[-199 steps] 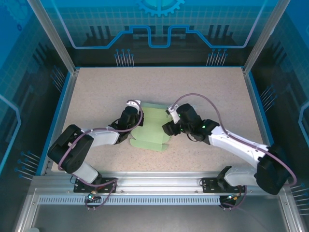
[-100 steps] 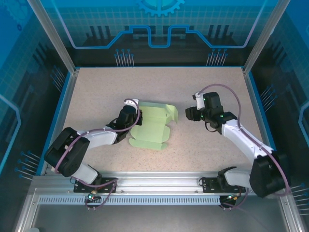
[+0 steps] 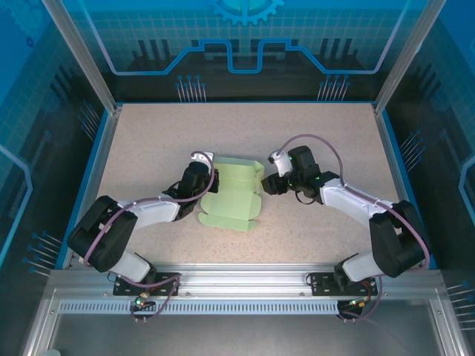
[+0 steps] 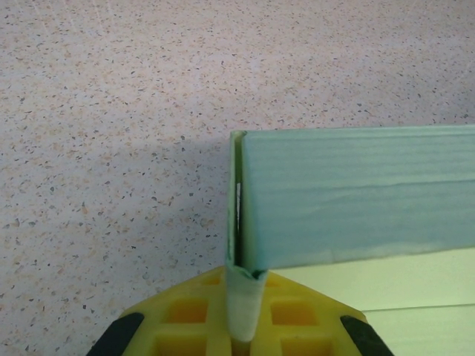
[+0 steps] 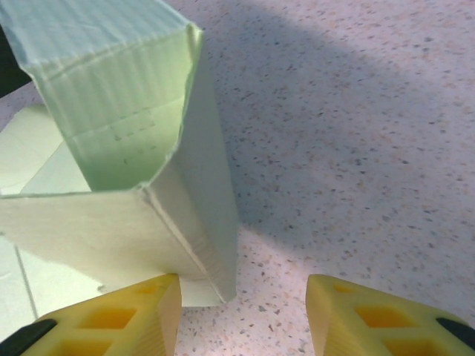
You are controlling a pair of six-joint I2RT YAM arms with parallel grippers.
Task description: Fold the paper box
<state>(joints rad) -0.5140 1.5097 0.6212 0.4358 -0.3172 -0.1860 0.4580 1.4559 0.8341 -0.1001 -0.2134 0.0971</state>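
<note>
Left hand (image 4: pixel 241 334) pinches paper box (image 4: pixel 356 193) flap; right hand (image 5: pixel 243 304) spread alongside.

Speckled beige table (image 3: pixel 148 133), blue rim. Green box (image 3: pixel 234 196) on it near middle, some walls raised.

The top view is lit brightly and evenly from above. The speckled table (image 3: pixel 148 141) is rendered sharply, while the enclosure walls (image 3: pixel 30 111) are left darker and tinted blue. Only faint shadows are cast around the paper box (image 3: pixel 234 200). In the left wrist view, a soft grey shadow is thrown on the table to the left of the upright panel, and a thin bright glint is caught on its crease. In the right wrist view, a broad diffuse shadow is laid across the far surface, and the yellow fingers (image 5: pixel 111 319) at the lower edge are slightly blurred.
</note>
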